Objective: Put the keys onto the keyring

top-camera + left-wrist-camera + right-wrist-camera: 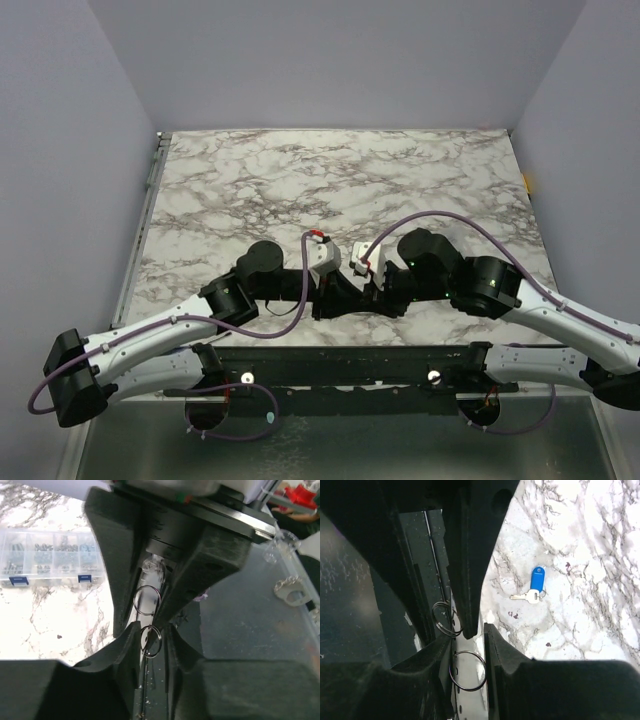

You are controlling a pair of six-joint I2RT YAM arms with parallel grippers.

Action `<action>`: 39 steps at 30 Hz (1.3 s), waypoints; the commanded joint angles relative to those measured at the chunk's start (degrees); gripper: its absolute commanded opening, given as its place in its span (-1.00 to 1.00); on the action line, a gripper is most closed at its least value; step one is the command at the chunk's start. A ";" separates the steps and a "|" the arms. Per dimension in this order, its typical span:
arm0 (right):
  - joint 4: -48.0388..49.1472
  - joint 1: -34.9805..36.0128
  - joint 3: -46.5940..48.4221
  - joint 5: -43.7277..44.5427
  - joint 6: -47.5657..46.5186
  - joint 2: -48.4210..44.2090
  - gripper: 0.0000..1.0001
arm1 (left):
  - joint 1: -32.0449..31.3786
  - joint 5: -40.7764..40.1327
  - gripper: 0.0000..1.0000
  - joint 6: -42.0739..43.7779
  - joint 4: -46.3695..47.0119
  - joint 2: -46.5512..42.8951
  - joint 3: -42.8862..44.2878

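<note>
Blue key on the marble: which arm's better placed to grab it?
Left, likely. The blue key lies on the marble on the left arm's side; the left wrist view doesn't show it. Caveat: that gripper may hold a ring.

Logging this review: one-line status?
left gripper: around small ring, grip unclear | right gripper: holds keyring | blue key: on table

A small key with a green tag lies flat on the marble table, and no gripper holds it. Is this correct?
Only the colour is wrong: the tag is blue, not green. The right wrist view shows it. The key does lie flat on the marble table, and no gripper holds it.
</note>
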 commanded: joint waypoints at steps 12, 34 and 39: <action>4.60 0.36 -0.45 -0.97 2.37 -3.71 -0.99 | -0.80 -9.92 -1.00 1.03 9.00 -8.02 -5.38; 17.05 0.39 -7.64 0.87 7.38 -7.69 -0.36 | -0.73 -13.54 -1.00 -1.86 24.29 -16.19 -15.33; 20.72 0.37 -5.99 6.26 11.45 -9.73 0.02 | -0.75 -14.55 -1.00 1.06 24.24 -18.10 -15.92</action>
